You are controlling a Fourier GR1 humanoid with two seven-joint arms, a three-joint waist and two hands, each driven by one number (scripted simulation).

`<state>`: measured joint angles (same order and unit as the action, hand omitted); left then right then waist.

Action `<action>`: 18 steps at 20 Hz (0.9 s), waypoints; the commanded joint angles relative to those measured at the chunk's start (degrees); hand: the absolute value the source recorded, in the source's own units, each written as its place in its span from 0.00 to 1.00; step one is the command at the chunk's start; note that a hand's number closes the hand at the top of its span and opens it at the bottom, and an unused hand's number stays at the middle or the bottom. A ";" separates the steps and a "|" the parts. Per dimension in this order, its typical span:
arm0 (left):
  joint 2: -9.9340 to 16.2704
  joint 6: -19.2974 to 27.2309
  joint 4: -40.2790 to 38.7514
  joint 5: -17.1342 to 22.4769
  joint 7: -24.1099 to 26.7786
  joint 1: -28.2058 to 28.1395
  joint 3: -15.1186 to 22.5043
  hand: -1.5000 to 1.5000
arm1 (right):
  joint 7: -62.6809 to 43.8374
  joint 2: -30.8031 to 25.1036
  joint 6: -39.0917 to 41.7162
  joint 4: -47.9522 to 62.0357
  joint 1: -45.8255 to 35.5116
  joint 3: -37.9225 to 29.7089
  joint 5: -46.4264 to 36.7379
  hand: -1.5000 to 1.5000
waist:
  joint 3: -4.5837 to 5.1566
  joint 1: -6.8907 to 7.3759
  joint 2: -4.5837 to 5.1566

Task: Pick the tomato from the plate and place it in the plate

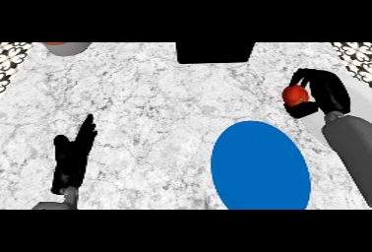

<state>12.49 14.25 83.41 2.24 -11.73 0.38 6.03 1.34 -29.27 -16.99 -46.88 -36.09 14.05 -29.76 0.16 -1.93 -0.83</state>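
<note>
Tomato [294, 94] — red, round, mostly exposed — sits in the right hand [328, 93], black fingers curled round it, at the right side of the counter [160, 98], above and right of the blue plate [260, 166], not over it. Left hand [73, 156] rests lower left, fingers straight, holding nothing.

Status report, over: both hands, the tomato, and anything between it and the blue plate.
Right hand curled round the tomato, up right of the blue plate. Left hand open, resting at lower left. Nothing between tomato and plate.
</note>
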 commanded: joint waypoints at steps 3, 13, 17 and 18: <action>1.16 -1.00 0.79 0.63 -0.77 0.39 -1.25 0.50 | -15.22 -3.13 -8.60 -13.08 0.72 -3.20 -3.82 1.00 | -0.01 -0.27 -0.13; -0.76 -2.45 1.90 -1.11 1.21 -1.41 -0.15 0.50 | -19.84 -9.63 -3.51 -19.23 10.22 -13.70 -2.45 1.00 | -0.16 1.89 0.79; -3.37 -0.71 -2.74 -3.52 2.26 1.90 0.00 0.50 | -19.07 -11.53 1.91 -14.91 6.60 -16.67 -2.53 1.00 | -0.14 2.03 0.87; -3.26 0.42 1.64 -4.25 -3.82 3.91 0.45 0.50 | -15.45 -8.55 -2.78 -8.33 5.54 -16.36 -4.90 1.00 | -0.18 2.39 0.94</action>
<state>10.09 13.83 83.76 -0.66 -12.44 2.09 6.25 -17.53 -38.47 -19.27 -62.04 -28.90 -0.02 -33.43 0.02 -0.04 -0.05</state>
